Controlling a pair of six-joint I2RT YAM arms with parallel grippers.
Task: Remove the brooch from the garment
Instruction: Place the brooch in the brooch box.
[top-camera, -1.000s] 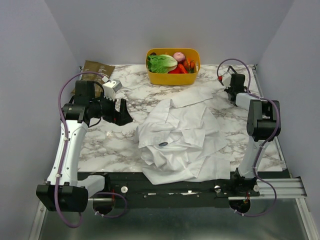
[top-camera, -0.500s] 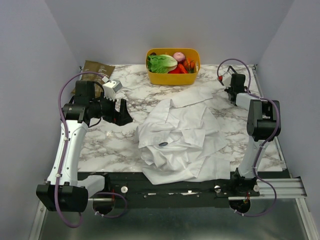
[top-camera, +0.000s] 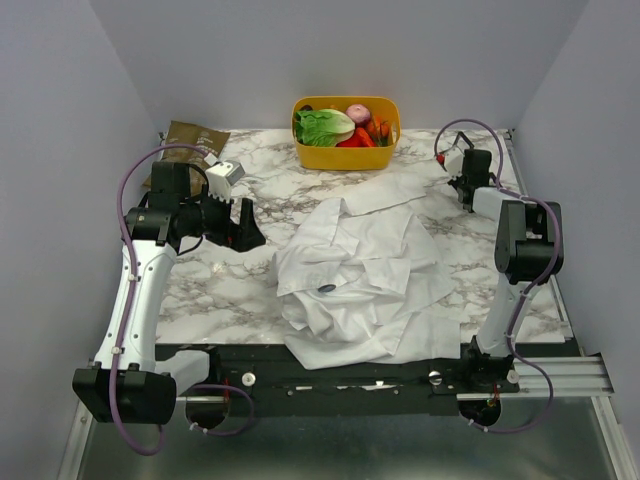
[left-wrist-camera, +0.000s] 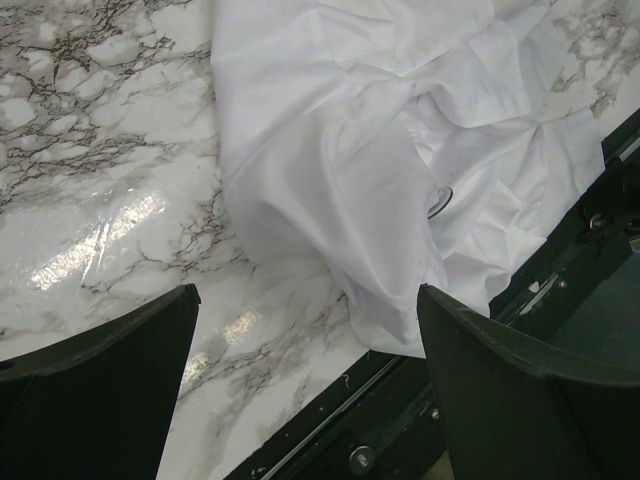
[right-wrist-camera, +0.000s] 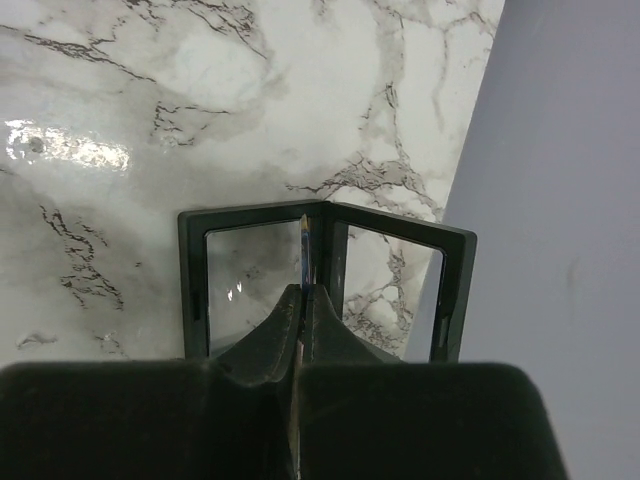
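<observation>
Marble table; crumpled white garment at centre, dark brooch on it.

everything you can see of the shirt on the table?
The shirt is white, thin wrinkly cloth, crumpled in a loose heap of overlapping folds, not spread flat. It lies midway across the marble table, collar end toward the far side, near hem draped over the front edge. A small dark oval brooch sits on its near-left folds. Nothing else is seen touching it.
</observation>
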